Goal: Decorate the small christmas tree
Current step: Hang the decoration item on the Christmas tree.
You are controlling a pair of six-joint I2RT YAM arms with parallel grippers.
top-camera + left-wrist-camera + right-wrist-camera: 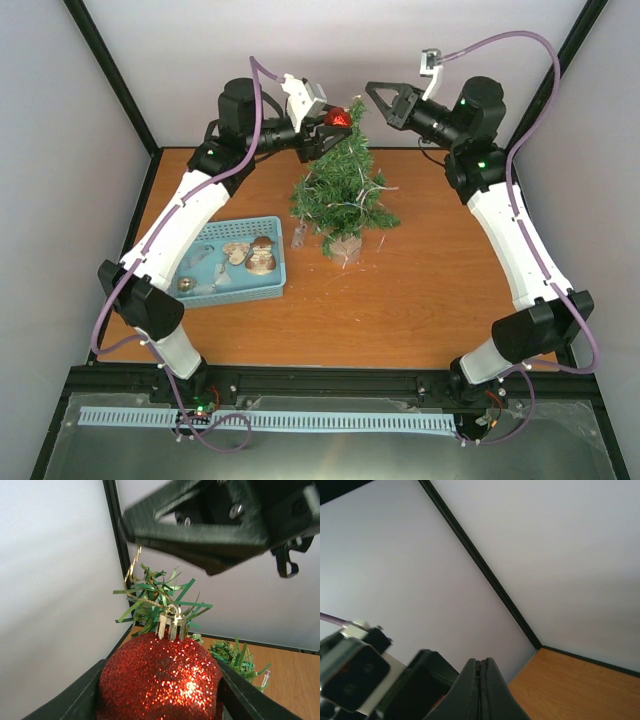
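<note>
Left wrist and top external views show the left gripper (160, 695) clasping a red bauble (160, 677) at the mid-table small christmas tree's (156, 599) top. Its gold loop (132, 571) reaches the pinched-shut right gripper (127, 525); a blue tray (240, 222) sits beside.

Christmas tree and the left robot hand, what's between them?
A red glitter ball, held in the left gripper, right at the tip of the small christmas tree; the left wrist view shows it.
</note>
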